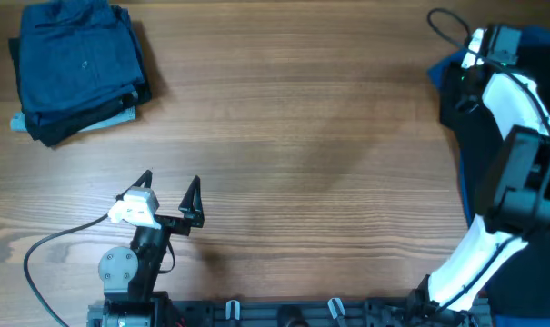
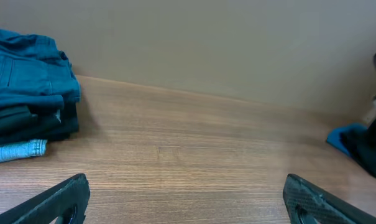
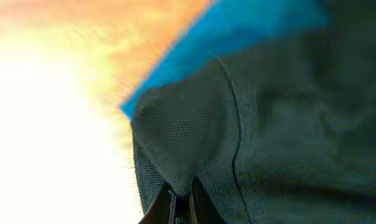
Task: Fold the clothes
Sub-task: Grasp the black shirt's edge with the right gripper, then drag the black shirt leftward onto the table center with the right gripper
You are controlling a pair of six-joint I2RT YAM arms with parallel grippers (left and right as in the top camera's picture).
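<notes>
A black T-shirt (image 1: 482, 154) lies bunched at the table's right edge, over a bright blue one (image 1: 540, 41). My right gripper (image 3: 180, 202) is shut on a fold of the black T-shirt (image 3: 250, 137), with the bright blue one (image 3: 237, 25) behind it; in the overhead view the right arm (image 1: 493, 54) reaches over that pile and hides its fingers. A folded stack of dark blue clothes (image 1: 79, 68) sits at the far left corner and also shows in the left wrist view (image 2: 29, 87). My left gripper (image 1: 170, 195) is open and empty near the front left.
The wooden table (image 1: 293, 136) runs between the stack and the pile. A black cable (image 1: 52, 250) loops by the left arm's base. The left wrist view shows the black pile (image 2: 368, 146) at its right edge.
</notes>
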